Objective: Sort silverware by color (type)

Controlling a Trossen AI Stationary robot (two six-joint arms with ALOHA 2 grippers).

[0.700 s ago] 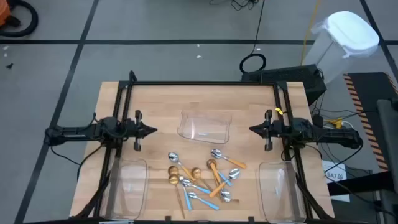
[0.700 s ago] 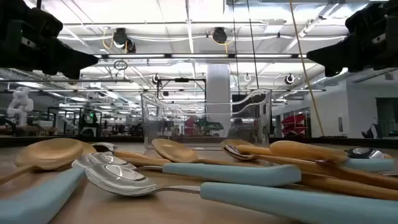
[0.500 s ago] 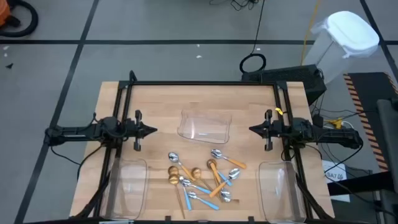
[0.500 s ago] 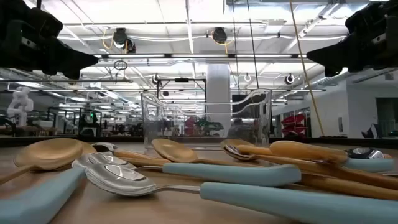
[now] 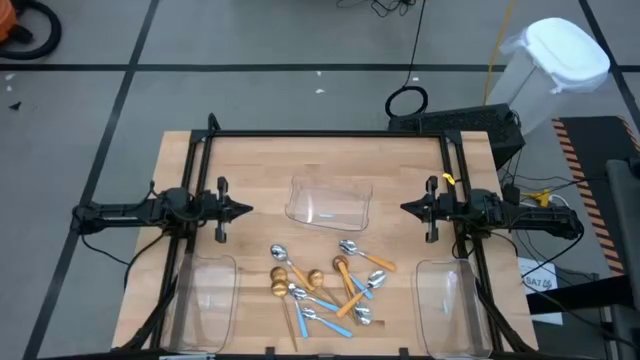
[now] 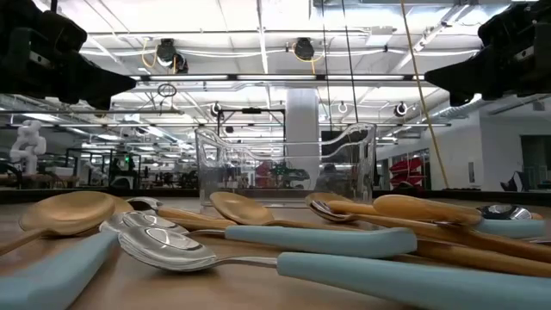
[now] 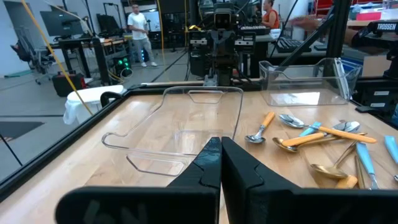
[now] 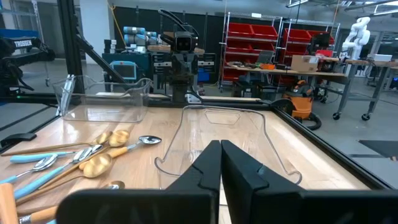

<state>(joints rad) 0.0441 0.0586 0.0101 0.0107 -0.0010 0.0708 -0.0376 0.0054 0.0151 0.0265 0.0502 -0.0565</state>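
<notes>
Presently I hold both arms level above the wooden table (image 5: 250, 160), facing each other across it, because nothing has been picked yet and this posture keeps the work area clear. My left gripper (image 5: 243, 210) hangs over the left side with its fingers pressed together, tips touching, holding nothing; my right gripper (image 5: 408, 209) mirrors it over the right side, fingers likewise pressed together and empty. The spoons (image 5: 320, 285) lie in one loose, crossing heap on the near-centre of the table, between and nearer the front edge than both grippers. The heap mixes light-blue handles (image 6: 344, 239), orange handles (image 7: 268, 119) and gold spoons (image 8: 94, 165), several lying over one another, so none is sorted. Three clear trays stand around the heap, presumably one per colour: the middle tray (image 5: 329, 201) just behind it, the left tray (image 5: 207, 295) and the right tray (image 5: 447, 295) at the front corners, each within reach of the nearer arm. All three appear empty. My judgement is that the task is at its start, and that the overlapping handles will require taking an uppermost, outlying spoon first to avoid dragging its neighbours.
</notes>
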